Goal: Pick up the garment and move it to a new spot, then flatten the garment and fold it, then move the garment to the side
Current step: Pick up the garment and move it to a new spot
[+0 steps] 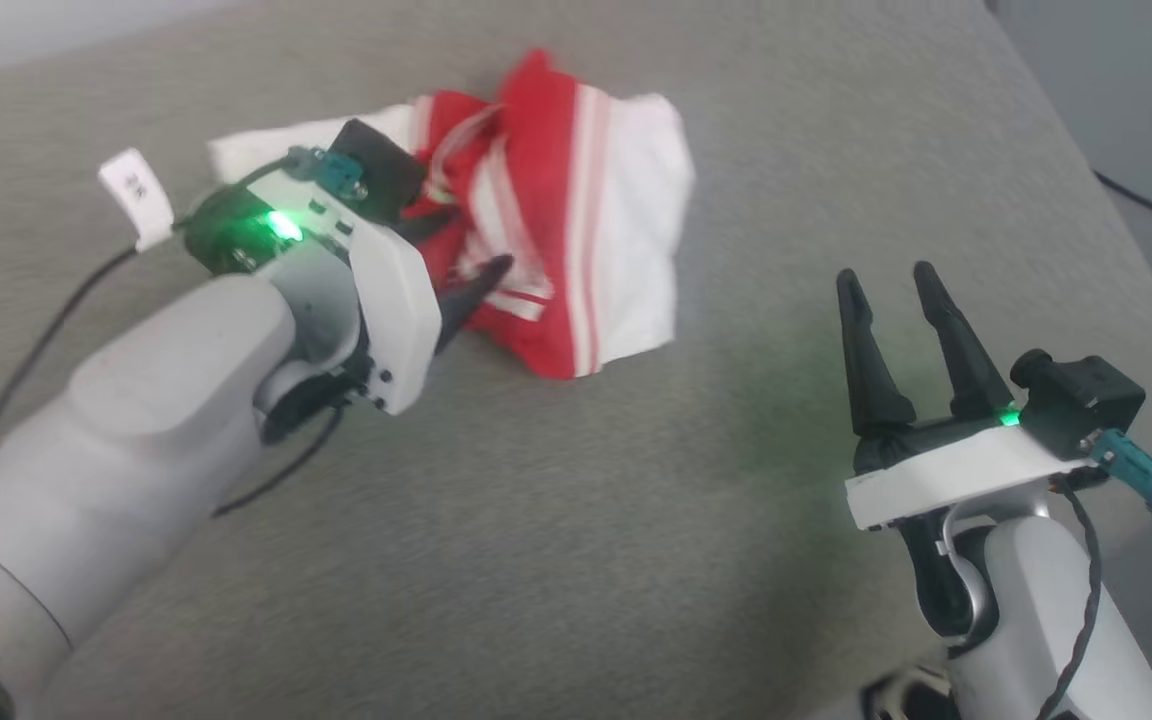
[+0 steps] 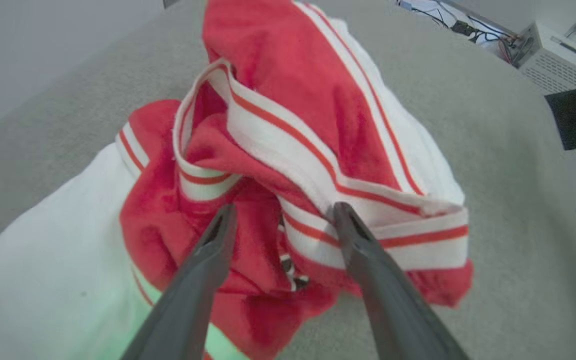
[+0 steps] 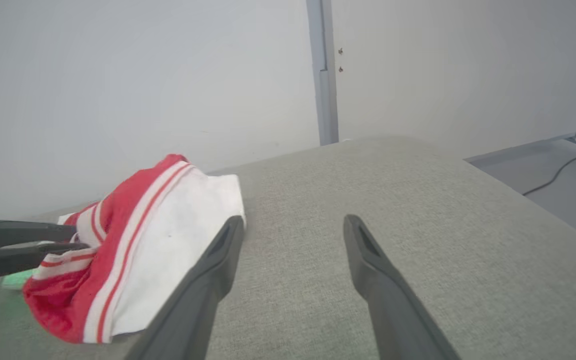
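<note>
1. Grey woven upholstery (image 1: pixel 576 560) serves as the work surface, with a pale wall (image 3: pixel 118 75) rising behind its far edge
2. At the left gripper (image 2: pixel 284 209) the jaws stand parted with nothing clamped. The two fingertips are set astride a raised fold of red cloth and striped trim, seemingly at the fabric. Whether they press into it cannot be told
3. That placement looks deliberate: a bunched ridge gives two thin fingers something to pinch, where flat thin cloth would offer little
4. Around those fingers lies the garment (image 1: pixel 586 230), a crumpled red-and-white heap on the far part of the surface, left of centre in the head view. A white panel spreads towards the robot's left and another falls to its right, and the stripe trim twists through the middle
5. Well apart from it, the right gripper (image 1: pixel 886 275) hovers over bare upholstery with its fingers spread and empty, pointing past the heap. It is probably held clear so that it does not crowd the grasp
6. By this reading the first step, picking up, is not yet at the point of closing. Moving, flattening and folding are all yet to do
7. Soft cloth may slip from a shallow pinch, so a deep bite on the fold seems wise
</note>
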Available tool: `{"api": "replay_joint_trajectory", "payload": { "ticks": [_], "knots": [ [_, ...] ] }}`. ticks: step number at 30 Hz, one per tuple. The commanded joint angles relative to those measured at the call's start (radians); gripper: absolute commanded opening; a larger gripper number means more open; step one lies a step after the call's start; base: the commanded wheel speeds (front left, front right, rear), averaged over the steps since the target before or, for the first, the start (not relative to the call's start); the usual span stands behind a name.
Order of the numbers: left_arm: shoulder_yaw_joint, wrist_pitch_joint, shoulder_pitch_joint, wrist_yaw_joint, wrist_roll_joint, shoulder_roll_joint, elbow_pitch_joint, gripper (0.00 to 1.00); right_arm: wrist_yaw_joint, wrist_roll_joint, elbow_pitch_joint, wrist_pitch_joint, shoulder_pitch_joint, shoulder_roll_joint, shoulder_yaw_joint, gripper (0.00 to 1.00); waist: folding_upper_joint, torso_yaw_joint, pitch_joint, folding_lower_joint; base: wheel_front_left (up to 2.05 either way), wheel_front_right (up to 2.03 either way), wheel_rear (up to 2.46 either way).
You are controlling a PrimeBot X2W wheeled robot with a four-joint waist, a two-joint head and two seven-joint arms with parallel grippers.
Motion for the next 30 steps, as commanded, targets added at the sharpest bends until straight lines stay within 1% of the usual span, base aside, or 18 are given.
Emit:
{"api": "replay_joint_trajectory", "payload": {
  "ticks": [1,5,7,14,17,19,20,23,24,27,28,30],
  "knots": [
    [0.010,-0.037,0.023,0.003,-0.036,-0.003,-0.014,1.00,0.000,-0.024,0.009,-0.003,0.011,0.000,-0.008,1.00,0.0000,0.082,-0.076,0.0000,0.00,0.00,0.00],
    [0.008,-0.113,0.087,0.003,-0.105,0.008,-0.033,1.00,0.000,-0.080,0.025,-0.003,0.025,0.000,-0.032,1.00,0.0000,0.151,-0.126,0.0000,0.00,0.00,0.00],
    [0.007,-0.157,0.128,0.003,-0.122,0.012,-0.019,1.00,0.000,-0.106,0.035,-0.003,0.032,0.001,-0.043,1.00,0.0000,0.186,-0.148,0.0000,0.00,0.00,0.00],
    [0.042,-0.335,0.330,0.002,-0.235,-0.002,0.054,1.00,0.000,-0.202,0.064,-0.003,0.085,0.001,-0.100,1.00,0.0000,0.312,-0.217,0.0000,0.00,0.00,0.00],
    [0.069,-0.373,0.411,0.002,-0.258,-0.012,0.079,1.00,0.000,-0.233,0.072,-0.003,0.108,0.000,-0.133,1.00,0.0000,0.365,-0.240,0.0000,0.00,0.00,0.00],
    [0.105,-0.382,0.464,0.002,-0.272,-0.020,0.093,1.00,0.000,-0.248,0.076,-0.003,0.128,-0.007,-0.153,1.00,0.0000,0.399,-0.257,0.0000,0.00,0.00,0.00],
    [0.133,-0.385,0.487,0.002,-0.274,-0.021,0.097,1.00,0.000,-0.253,0.077,-0.003,0.137,-0.012,-0.160,1.00,0.0000,0.415,-0.265,0.0000,0.00,0.00,0.00],
    [0.264,-0.385,0.561,0.002,-0.209,-0.027,0.110,1.00,0.000,-0.265,0.076,-0.003,0.173,-0.028,-0.192,1.00,0.0000,0.464,-0.289,0.0000,0.00,0.00,0.00],
    [0.347,-0.385,0.627,0.002,-0.160,-0.036,0.109,1.00,0.000,-0.270,0.075,-0.003,0.200,-0.037,-0.207,1.00,0.0000,0.488,-0.305,0.0000,0.00,0.00,0.00],
    [0.490,-0.385,0.702,0.007,-0.087,-0.032,0.086,1.00,0.000,-0.275,0.071,-0.003,0.230,-0.047,-0.218,1.00,0.0000,0.507,-0.319,0.0000,0.00,0.00,0.00],
    [0.490,-0.385,0.702,0.007,-0.087,-0.032,0.086,1.00,0.000,-0.275,0.071,-0.003,0.230,-0.047,-0.218,1.00,0.0000,0.507,-0.319,0.0000,0.00,0.00,0.00],
    [0.577,-0.386,0.766,0.012,-0.025,-0.033,0.062,1.00,0.000,-0.275,0.070,-0.003,0.247,-0.055,-0.222,1.00,0.0000,0.514,-0.326,0.0000,0.00,0.00,0.00]
  ]
}}
